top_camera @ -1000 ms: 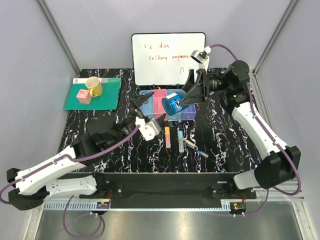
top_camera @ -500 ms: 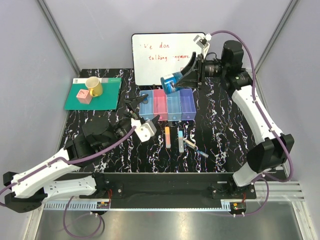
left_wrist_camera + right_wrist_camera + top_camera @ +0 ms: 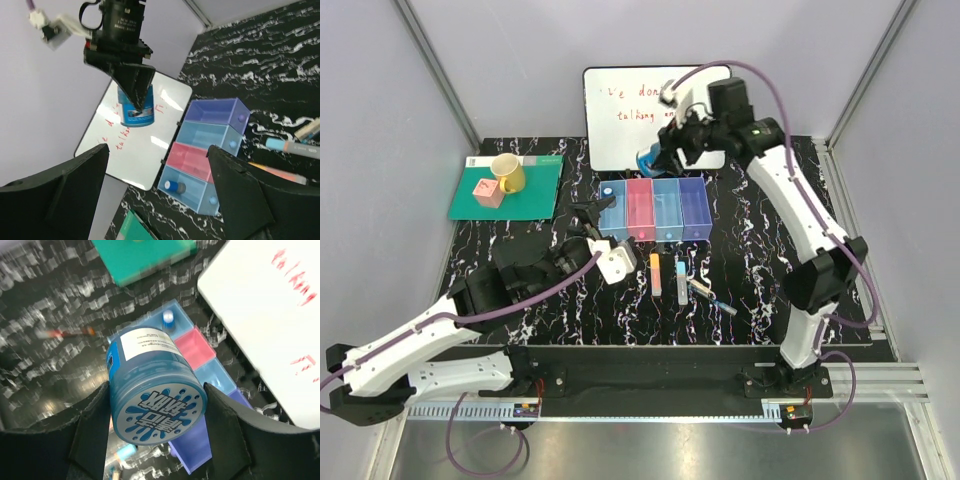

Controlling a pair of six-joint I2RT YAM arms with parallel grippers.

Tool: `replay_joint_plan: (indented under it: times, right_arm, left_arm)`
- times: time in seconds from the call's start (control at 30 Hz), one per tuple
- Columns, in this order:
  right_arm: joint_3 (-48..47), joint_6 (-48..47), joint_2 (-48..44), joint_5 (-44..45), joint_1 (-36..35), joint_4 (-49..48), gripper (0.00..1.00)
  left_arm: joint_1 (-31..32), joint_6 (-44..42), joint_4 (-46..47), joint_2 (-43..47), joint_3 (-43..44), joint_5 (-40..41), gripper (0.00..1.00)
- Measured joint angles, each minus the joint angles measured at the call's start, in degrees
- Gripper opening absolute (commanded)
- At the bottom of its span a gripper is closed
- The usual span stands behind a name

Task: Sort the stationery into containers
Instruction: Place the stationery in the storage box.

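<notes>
My right gripper (image 3: 658,158) is shut on a round blue tub (image 3: 647,160), held in the air in front of the whiteboard, behind the row of four bins (image 3: 655,208). In the right wrist view the tub (image 3: 155,390) sits between both fingers (image 3: 90,425), above the bins (image 3: 196,347). My left gripper (image 3: 592,215) is open and empty just left of the bins. The left wrist view shows the bins (image 3: 192,157) with a small blue-and-white item (image 3: 174,186) in the end blue one. An orange marker (image 3: 655,273), a light-blue marker (image 3: 681,278) and small pens (image 3: 708,292) lie in front of the bins.
A whiteboard (image 3: 630,120) leans at the back. A green mat (image 3: 540,185) at the back left carries a yellow cup (image 3: 507,172) and a pink cube (image 3: 486,190). Grey walls close in both sides.
My right arm has carried the blue tub from over the bins down and back, to in front of the whiteboard. My left gripper has drawn back slightly to the left.
</notes>
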State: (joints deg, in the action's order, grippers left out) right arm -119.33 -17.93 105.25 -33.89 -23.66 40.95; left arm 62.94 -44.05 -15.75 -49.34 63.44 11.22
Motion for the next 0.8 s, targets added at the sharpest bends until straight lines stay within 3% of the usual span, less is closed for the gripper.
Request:
replay_joint_plan:
  times: [0.2,0.37,0.8]
  right_arm:
    - [-3.5,-13.0,8.2,11.0,-5.2,12.4,0.00]
    - [-10.5,-20.2,15.5,16.4,-6.4,19.0,0.00]
    - [-22.4,-33.0,27.6,24.1,-10.1,20.1,0.00]
  left_arm:
    - [-3.0,2.3,-8.6,-1.8,2.3,-0.3,0.86]
    - [-11.1,6.6,-17.0,-5.7,6.3,-3.8,0.84]
    - [-30.6,17.1,-25.8,-10.4,9.0,-17.4,0.89]
